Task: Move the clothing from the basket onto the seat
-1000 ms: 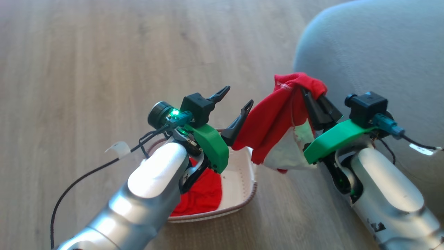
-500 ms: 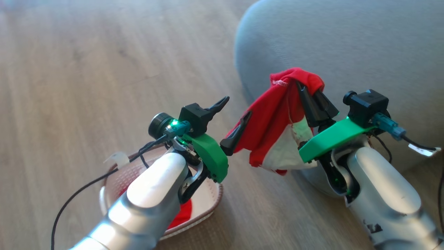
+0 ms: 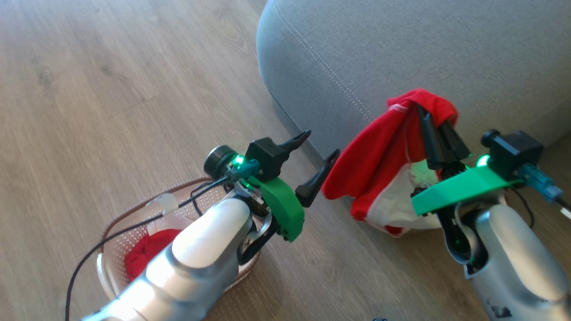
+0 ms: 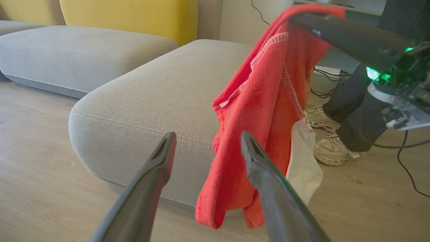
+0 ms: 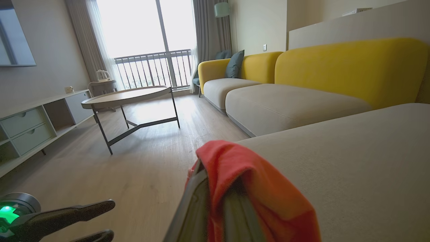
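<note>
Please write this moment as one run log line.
right pincer: shut on red garment, near seat edge | left pincer: open, empty | basket: more clothing inside

No text, brand, number or sign you can read in any view.
- Dark marking (image 3: 493, 307) on right forearm (image 3: 517, 254), lower right of head view: small, blurred, cut by frame edge, illegible to you.
- White tag (image 3: 161, 201), lower left of head view: too blurred for you to tell any lettering.
</note>
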You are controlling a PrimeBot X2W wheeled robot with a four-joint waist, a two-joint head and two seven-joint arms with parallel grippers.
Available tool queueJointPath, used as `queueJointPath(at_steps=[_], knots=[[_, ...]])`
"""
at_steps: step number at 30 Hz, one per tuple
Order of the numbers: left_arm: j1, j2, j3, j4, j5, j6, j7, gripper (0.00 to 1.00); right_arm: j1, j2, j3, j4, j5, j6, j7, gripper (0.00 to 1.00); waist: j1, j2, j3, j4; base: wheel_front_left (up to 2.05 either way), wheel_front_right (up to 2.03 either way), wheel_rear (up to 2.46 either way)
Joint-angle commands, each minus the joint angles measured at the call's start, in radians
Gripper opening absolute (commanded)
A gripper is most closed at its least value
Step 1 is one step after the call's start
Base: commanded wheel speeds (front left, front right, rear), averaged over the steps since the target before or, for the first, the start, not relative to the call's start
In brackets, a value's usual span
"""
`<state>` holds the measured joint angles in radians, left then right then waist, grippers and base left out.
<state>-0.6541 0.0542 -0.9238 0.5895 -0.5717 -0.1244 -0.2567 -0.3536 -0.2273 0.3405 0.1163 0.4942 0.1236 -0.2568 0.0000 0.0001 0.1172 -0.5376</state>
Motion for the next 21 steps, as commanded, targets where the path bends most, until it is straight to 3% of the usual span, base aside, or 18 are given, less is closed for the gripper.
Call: queueJointPath(at_steps=[1,8,21], knots=[[-0.069,0.007,0.022,-0.033,-0.01,-0.006,-0.005,1.0,0.004,0.008,-0.014,-0.051,-0.012,0.007,-0.005,0.0,0.0,-0.0001,0.009,-0.006,0.0,0.0,0.0],[-0.087,0.009,-0.016,-0.047,-0.025,-0.006,-0.005,1.0,0.003,0.017,-0.088,-0.073,-0.04,0.007,-0.005,0.0,0.0,-0.0001,0.047,-0.014,0.0,0.0,0.0],[-0.122,0.083,-0.063,-0.123,-0.034,-0.006,-0.005,1.0,-0.296,-0.036,-0.207,-0.009,-0.096,0.007,-0.005,0.0,0.0,-0.0001,0.185,-0.011,0.0,0.0,0.0]])
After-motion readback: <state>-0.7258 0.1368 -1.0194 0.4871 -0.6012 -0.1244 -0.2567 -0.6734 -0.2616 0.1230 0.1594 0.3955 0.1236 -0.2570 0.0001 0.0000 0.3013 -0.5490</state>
